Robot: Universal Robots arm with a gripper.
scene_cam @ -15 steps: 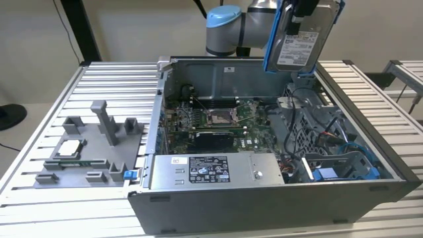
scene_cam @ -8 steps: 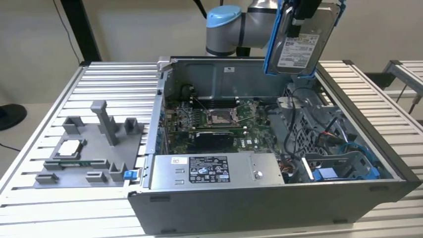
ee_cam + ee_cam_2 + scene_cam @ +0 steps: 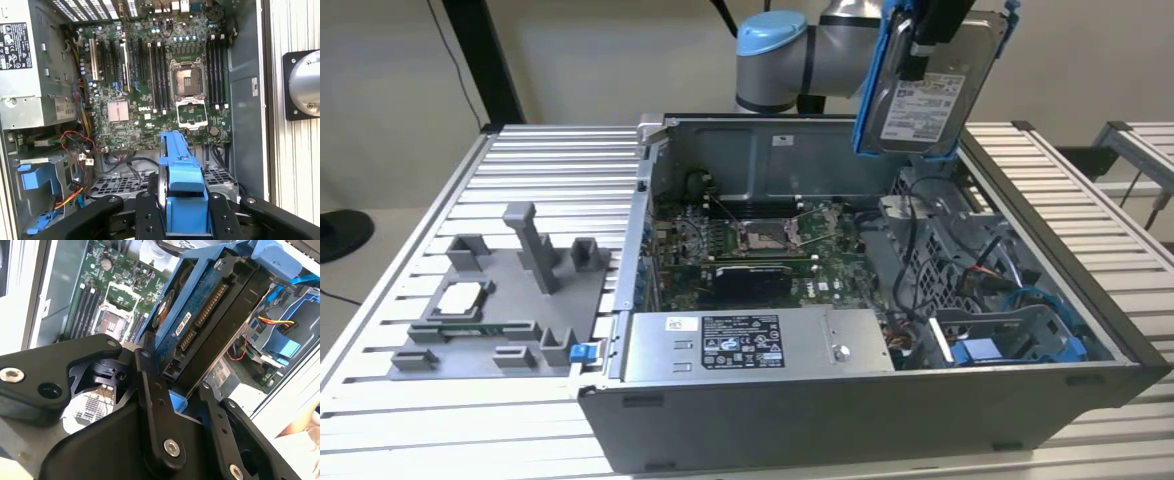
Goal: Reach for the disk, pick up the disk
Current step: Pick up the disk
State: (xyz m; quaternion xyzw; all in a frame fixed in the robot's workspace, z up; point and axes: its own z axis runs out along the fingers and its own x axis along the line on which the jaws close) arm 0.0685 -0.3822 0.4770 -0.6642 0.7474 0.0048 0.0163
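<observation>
- Our black end effector (image 3: 175, 390) is clamped on the flat silver metal disk with blue plastic bracket (image 3: 927, 85), held on edge high above the open grey computer case (image 3: 881, 400), toward its far side.
- We judge the lift done; keeping the grip square should stop the disk slipping.

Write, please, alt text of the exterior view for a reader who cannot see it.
The robot hand holds the disk upright in the air above the open computer case, gripping its top edge. The case stands on a slatted metal table, with a grey fixture beside it at the exterior view's left.
</observation>
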